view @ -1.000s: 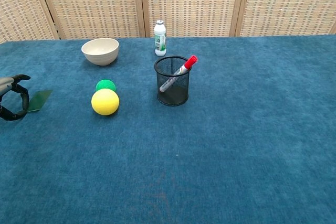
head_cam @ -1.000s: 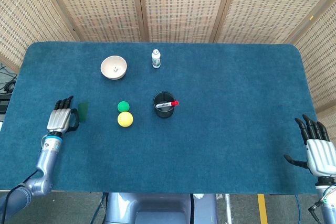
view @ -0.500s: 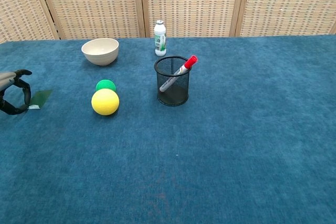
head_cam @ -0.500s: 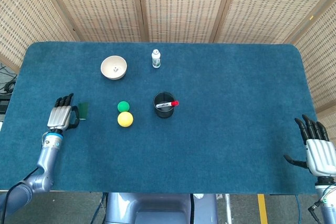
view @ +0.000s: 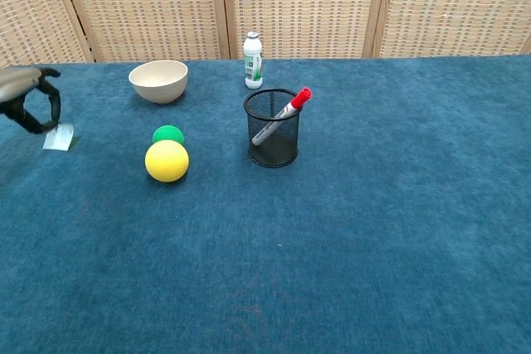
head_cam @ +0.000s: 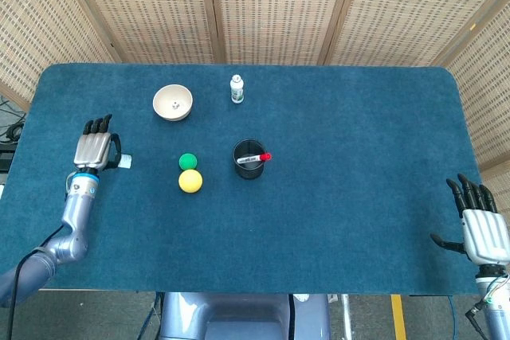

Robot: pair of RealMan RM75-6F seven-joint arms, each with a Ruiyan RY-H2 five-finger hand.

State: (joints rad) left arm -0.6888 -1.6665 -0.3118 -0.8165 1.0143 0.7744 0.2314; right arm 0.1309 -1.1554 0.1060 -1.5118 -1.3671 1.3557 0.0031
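Left hand (view: 29, 99) lifting a small card (view: 58, 137)

Pinching the card, it is rising toward the frame's upper left; right hand (head_cam: 483, 232) is idling, fingers spread.

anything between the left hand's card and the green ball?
Nothing: only bare blue table lies between the card in the left hand and the green ball, in both views.

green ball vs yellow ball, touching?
Cannot tell. In the head view the green ball and yellow ball sit edge to edge with no clear gap; the chest view has the yellow one overlapping it.
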